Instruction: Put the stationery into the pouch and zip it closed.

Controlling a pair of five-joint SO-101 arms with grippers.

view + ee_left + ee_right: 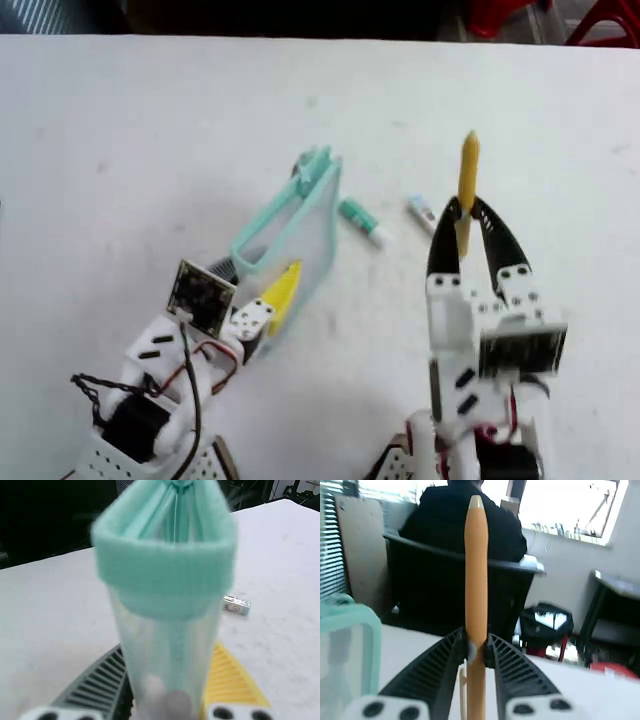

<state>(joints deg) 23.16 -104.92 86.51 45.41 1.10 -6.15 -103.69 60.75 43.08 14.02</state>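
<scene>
The pouch (295, 230) is held by the left hand (255, 280), a pen (467, 175) by the right hand (463, 215); a green-capped stick (362, 222) is seen between them on the white surface (150, 130).

The pouch (165, 575) is showing smooth, translucent plastic walls and a mint rim band looking like soft, matt cloth. Clamping the pouch, the left gripper (167, 650) is showing ribbed plastic fingers. Beside the pouch, the pen (475, 565) is looking smooth and faintly glossy in the right gripper (476, 645), ribbed matt black plastic. The table (150, 140) under the pouch is looking matt white.
</scene>
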